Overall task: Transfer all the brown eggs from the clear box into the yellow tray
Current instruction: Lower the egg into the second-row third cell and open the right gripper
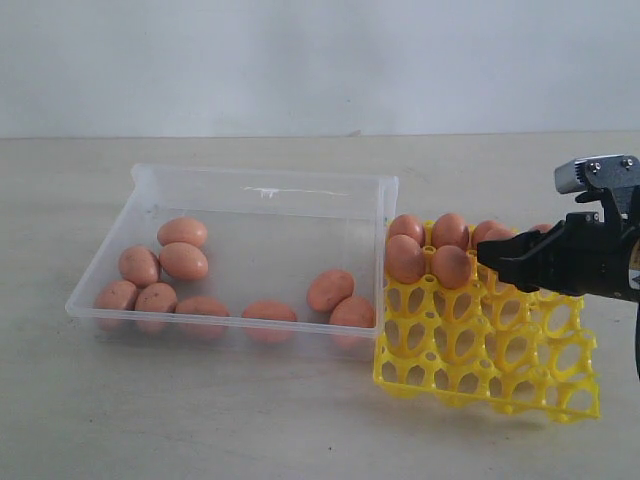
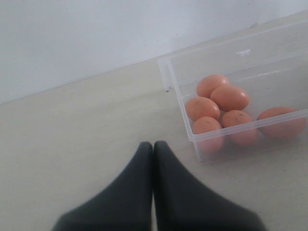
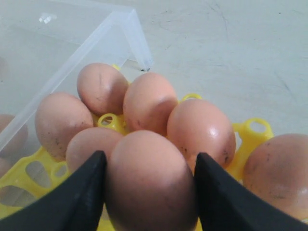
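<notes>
Right fingers [image 3: 79, 195] were clamped on a brown egg [image 3: 147, 178] over the yellow tray [image 1: 455, 345]; left fingers [image 2: 134, 192] were pressed together over the table [image 2: 72, 144], beside the clear box [image 2: 176, 96].

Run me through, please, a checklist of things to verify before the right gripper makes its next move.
1. Grip of right gripper on held egg: ok.
2. Position of held egg over yellow tray: ok.
3. Seating of held egg in the tray: cannot tell.
4. Parking of left gripper, shut, apart from clear box: ok.
5. Emptying of clear box: not ok, nine brown eggs inside.
</notes>
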`<action>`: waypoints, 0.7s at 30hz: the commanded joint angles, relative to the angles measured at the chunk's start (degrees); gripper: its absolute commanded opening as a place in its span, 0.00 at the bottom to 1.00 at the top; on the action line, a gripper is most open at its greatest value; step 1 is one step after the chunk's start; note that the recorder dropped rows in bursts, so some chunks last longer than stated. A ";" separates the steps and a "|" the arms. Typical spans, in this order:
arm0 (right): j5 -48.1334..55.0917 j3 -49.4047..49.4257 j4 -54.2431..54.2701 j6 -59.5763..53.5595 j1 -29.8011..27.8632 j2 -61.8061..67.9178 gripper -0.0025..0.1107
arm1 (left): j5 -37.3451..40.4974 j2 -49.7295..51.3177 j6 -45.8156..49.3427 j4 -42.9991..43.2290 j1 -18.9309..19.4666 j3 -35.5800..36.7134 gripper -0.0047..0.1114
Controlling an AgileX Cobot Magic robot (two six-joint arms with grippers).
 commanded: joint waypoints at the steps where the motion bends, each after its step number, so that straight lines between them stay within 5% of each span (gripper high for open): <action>1: -1.24 -0.16 0.41 -0.42 -0.02 0.02 0.47 | -0.42 -0.11 0.02 -0.45 -0.19 -0.05 0.00; 21: -4.85 -0.16 1.64 3.97 -0.02 -1.41 0.51 | -0.42 -0.11 0.02 -0.45 -0.19 -0.05 0.00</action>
